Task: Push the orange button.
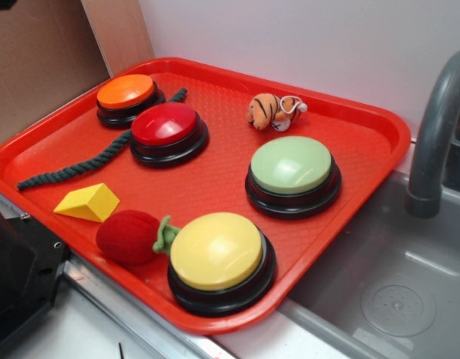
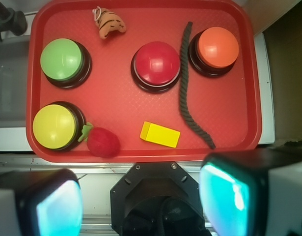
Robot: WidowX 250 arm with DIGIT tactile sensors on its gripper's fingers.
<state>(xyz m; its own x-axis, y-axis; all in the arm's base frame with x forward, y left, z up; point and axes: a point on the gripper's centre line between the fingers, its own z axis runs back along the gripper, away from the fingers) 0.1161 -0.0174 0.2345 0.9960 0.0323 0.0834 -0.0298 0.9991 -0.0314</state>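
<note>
The orange button (image 1: 126,91) sits at the far left corner of the red tray (image 1: 349,120); in the wrist view the button (image 2: 218,47) is at the upper right of the tray (image 2: 121,103). The red button (image 1: 166,124) stands right beside it. My gripper (image 2: 141,199) hangs high above the tray's near edge, well away from the orange button. Its two fingers (image 2: 224,191) with teal pads stand wide apart and hold nothing. The gripper itself does not show in the exterior view.
On the tray are also a green button (image 1: 292,165), a yellow button (image 1: 217,251), a dark rope (image 1: 80,166) lying next to the orange button, a yellow wedge (image 1: 87,202), a red strawberry toy (image 1: 129,237) and a tiger toy (image 1: 274,111). A grey faucet (image 1: 439,127) and sink (image 1: 394,299) are at the right.
</note>
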